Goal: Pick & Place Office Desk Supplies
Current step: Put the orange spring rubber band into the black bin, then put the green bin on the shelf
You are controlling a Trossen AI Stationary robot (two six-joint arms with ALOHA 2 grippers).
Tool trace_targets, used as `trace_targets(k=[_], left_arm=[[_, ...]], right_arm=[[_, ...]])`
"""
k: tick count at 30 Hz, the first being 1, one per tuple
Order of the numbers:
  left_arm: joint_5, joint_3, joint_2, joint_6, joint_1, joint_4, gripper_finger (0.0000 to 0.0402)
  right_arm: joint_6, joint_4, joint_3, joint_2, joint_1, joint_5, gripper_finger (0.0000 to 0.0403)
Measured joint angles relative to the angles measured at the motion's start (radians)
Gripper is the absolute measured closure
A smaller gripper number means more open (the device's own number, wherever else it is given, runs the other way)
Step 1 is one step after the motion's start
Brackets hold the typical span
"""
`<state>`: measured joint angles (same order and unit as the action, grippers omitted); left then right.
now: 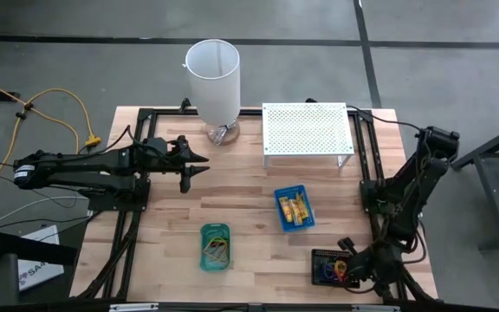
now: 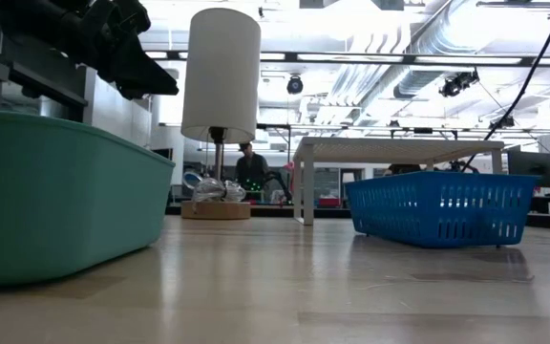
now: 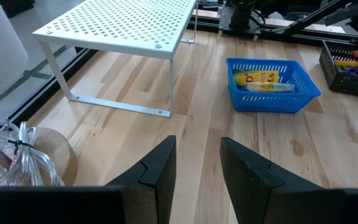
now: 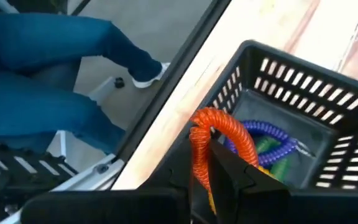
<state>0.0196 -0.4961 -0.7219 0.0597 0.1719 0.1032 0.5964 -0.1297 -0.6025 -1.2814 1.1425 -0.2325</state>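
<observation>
My right gripper (image 4: 211, 175) is at the table's near right corner, over the black tray (image 4: 303, 93), and is shut on an orange coiled cord (image 4: 219, 134). In the high view the cord (image 1: 340, 267) shows at the tray (image 1: 321, 256) beside that gripper (image 1: 352, 272). Purple and green coils (image 4: 272, 142) lie in the tray. A blue tray (image 1: 294, 208) holds yellow packets (image 3: 260, 78). A green tray (image 1: 216, 247) holds thin band loops. My left gripper (image 1: 199, 165) hangs open above the table's far left, touching nothing. My right gripper pinches the orange coiled cord between its two fingers, on one side of its loop (image 4: 201, 163). The fingers slant down from the table's right side. The cord's bend (image 4: 225, 124) arches past the fingertips over the black tray's corner; its lower end is hidden by the fingers.
A tall white cylinder (image 1: 213, 74) on a round wooden foot stands at the far edge, with a white perforated shelf (image 1: 307, 130) to its right. A person's legs in blue jeans (image 4: 48, 74) are just beyond the table's near edge. Bare wood lies between the trays.
</observation>
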Motion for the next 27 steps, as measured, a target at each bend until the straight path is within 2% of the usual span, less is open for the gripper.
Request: trace_targets(k=[11, 22, 27], left_arm=[[0.000, 0.000, 0.000, 0.000, 0.000, 0.000, 0.0282], [0.000, 0.000, 0.000, 0.000, 0.000, 0.000, 0.0282], [0.000, 0.000, 0.000, 0.000, 0.000, 0.000, 0.0282]], right_arm=[[0.010, -0.006, 0.000, 0.000, -0.006, -0.006, 0.0373], [0.060, -0.074, 0.000, 0.000, -0.006, -0.057, 0.0303], [0.058, -0.074, 0.000, 0.000, -0.006, -0.057, 0.0286]])
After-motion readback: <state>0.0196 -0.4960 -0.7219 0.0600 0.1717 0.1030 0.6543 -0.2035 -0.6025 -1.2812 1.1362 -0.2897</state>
